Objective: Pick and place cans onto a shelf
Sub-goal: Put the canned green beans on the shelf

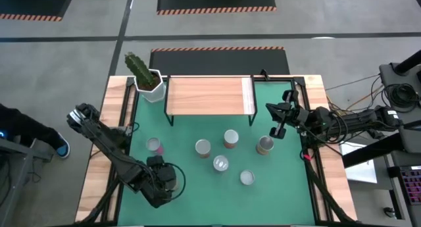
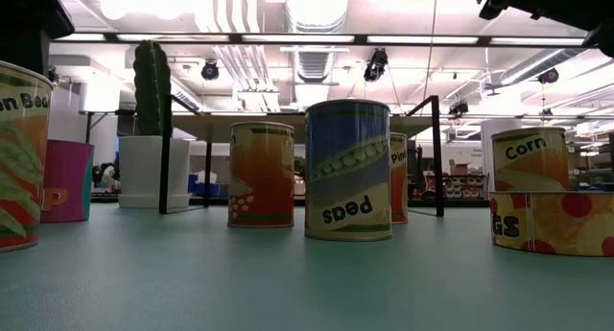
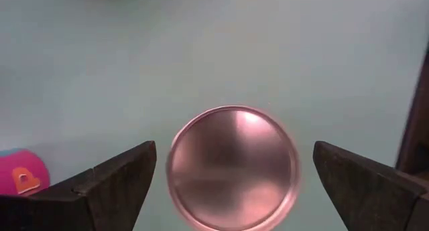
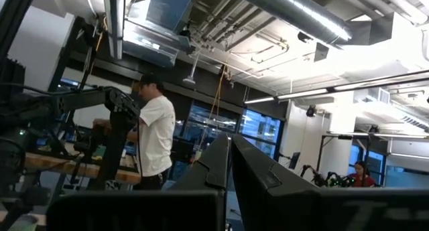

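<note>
While the left hand (image 3: 231,184) hangs over the near left part of the green worktop (image 1: 283,201), its two fingers (image 3: 110,187) stand spread wide, gripping nothing. Directly below it, between the fingers and clear of both, stands one can (image 3: 233,167) with its silver top facing up. A pink can (image 1: 154,145) lies just beyond the hand, toward the shelf (image 1: 207,95). Four further cans stand to the hand's right: one pale-topped (image 1: 202,147), one brown-sided (image 1: 231,138), one with a clear shiny top (image 1: 221,164), and one nearest the front edge (image 1: 247,177). The shelf stands at the far edge, bare of cans, with a cactus pot (image 1: 150,85) beside its left end. The right hand (image 1: 279,125) is closed on nothing, raised at the worktop's right side, with a seventh can (image 1: 265,145) just below it.
</note>
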Available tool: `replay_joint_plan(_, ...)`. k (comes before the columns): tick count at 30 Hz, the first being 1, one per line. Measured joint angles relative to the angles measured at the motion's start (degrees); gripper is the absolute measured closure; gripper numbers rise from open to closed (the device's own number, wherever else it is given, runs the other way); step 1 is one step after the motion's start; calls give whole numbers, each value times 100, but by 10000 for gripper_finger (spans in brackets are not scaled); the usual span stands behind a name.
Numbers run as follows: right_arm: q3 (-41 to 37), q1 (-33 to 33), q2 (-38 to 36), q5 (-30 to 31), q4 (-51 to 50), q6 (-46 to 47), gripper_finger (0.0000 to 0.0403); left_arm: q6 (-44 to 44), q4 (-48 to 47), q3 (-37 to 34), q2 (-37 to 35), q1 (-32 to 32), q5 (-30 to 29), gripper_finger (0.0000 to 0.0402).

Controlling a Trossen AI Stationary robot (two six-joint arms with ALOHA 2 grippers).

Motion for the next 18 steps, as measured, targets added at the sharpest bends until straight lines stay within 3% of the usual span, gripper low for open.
replay_joint_plan(18,0,0,0,0,-50,-33,394,249,-63,38,216,-7,28,18)
